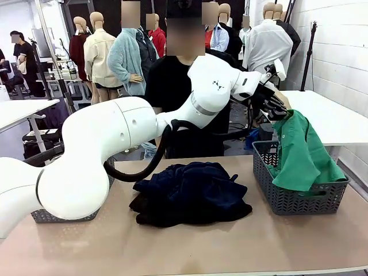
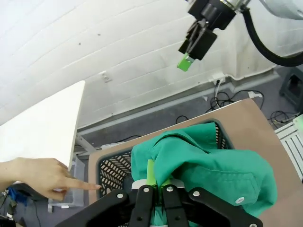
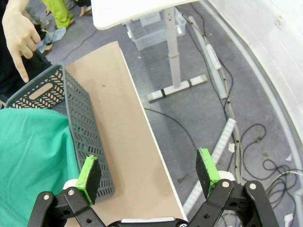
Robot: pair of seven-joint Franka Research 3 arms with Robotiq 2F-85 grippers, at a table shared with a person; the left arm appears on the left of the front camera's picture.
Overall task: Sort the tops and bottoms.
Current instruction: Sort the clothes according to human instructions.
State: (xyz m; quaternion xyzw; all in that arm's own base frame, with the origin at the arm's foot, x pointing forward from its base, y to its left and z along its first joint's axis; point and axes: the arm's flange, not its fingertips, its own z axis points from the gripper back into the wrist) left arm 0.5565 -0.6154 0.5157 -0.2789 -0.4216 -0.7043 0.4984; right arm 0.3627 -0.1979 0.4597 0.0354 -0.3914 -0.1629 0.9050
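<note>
Left end effector: Your left end effector (image 1: 280, 110) is clamped on a fold of the green shirt (image 1: 302, 152) close to the collar, with the pads pinched together and held above the far side of the grey basket (image 1: 299, 200).
Right end effector: Your right end effector (image 3: 149, 172) has its pads wide apart with nothing between them. It hangs above the right edge of the tabletop (image 1: 230, 247), just beyond the basket.
Green shirt: It hangs from your grip. Most of the cloth is still above the basket's rim and part is draped over the near rim.
Person's hand: A hand (image 2: 42, 177) at the far side points a finger at the basket's far rim, near it but not touching the shirt.
Navy shirt: The navy shirt (image 1: 190, 192) lies in a crumpled heap mid-tabletop, well apart from both end effectors.
Second basket: Another grey basket (image 1: 63, 217) sits at the far left, half hidden behind your left arm. You cannot tell what is in it.
Done: By my reading, the first top is almost placed but not yet released.
Left to do: Let go of the green shirt so it settles fully inside, then move the navy shirt. Whether that dark heap hides any bottoms cannot be told from here.
</note>
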